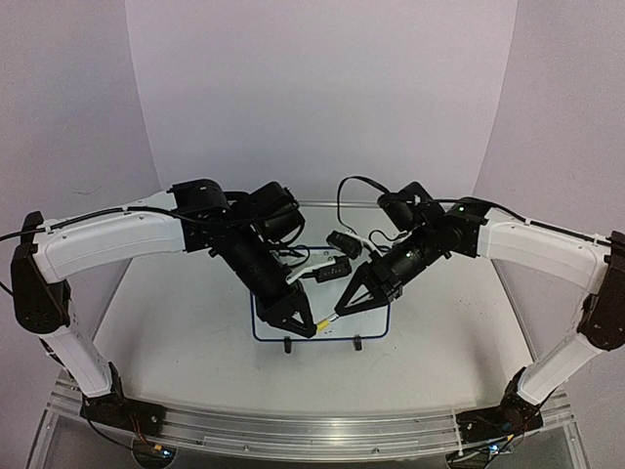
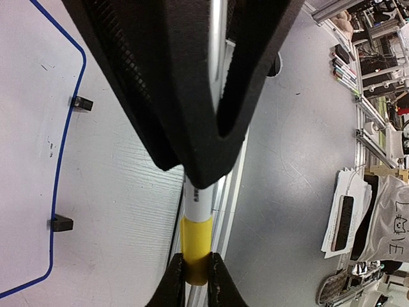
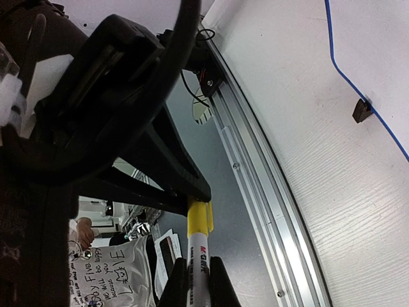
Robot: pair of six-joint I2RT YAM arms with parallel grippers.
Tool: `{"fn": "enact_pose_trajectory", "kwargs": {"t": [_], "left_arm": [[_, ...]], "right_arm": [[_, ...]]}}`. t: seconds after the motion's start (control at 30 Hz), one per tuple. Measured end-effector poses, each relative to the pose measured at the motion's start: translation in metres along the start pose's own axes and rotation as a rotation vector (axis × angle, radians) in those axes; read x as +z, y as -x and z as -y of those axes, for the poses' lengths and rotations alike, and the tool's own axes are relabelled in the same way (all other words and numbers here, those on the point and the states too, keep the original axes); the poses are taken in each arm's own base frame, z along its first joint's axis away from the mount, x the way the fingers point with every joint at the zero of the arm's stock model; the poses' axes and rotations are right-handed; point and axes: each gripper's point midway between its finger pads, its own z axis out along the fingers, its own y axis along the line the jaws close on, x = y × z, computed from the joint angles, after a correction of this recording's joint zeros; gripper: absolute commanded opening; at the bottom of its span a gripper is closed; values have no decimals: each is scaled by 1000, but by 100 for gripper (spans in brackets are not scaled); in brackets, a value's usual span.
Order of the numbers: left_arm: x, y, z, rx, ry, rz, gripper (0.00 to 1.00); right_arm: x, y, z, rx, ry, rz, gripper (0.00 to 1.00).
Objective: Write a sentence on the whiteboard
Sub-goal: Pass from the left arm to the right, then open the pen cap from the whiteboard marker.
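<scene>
I find the left gripper (image 1: 314, 327) clamped on the marker's (image 1: 327, 319) cap (image 2: 196, 246) and the right gripper (image 1: 339, 313) on its barrel (image 3: 199, 259), above the whiteboard's (image 1: 371, 324) near edge; I would pull them straight apart, without twisting.

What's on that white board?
The visible parts of the whiteboard look blank but for faint specks. The left tool and right tool, gripping a marker, cover its middle, hiding any writing.

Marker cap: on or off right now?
On. The yellow cap sits flush on the white barrel, no tip showing; left gripper pinches the cap, right gripper the barrel.
</scene>
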Motion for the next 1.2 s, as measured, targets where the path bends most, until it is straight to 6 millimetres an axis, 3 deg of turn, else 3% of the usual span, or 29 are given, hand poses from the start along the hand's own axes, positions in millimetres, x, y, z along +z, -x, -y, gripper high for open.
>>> {"fn": "enact_pose_trajectory", "kwargs": {"t": [0.07, 0.23, 0.4, 0.57, 0.73, 0.8, 1.0, 1.2], "left_arm": [[0, 1, -2, -5, 10, 4, 41], [0, 5, -3, 4, 16, 21, 58], [0, 6, -3, 6, 14, 24, 63], [0, 6, -3, 8, 12, 24, 43], [0, 8, -2, 11, 8, 31, 42], [0, 8, -1, 12, 6, 31, 37], [0, 10, 2, 19, -15, 39, 1], [-1, 10, 7, 26, -37, 51, 0]], "right_arm": [[0, 0, 1, -2, -7, 2, 0], [0, 0, 1, -6, -16, 4, 0], [-1, 0, -2, -13, -14, 7, 0], [-2, 0, -5, -19, -11, 14, 0], [-3, 2, -7, -26, -5, 19, 0], [-3, 3, -8, -32, -1, 24, 0], [-5, 5, -12, -43, 2, 37, 0], [-6, 4, -13, -41, 6, 35, 0]]}}
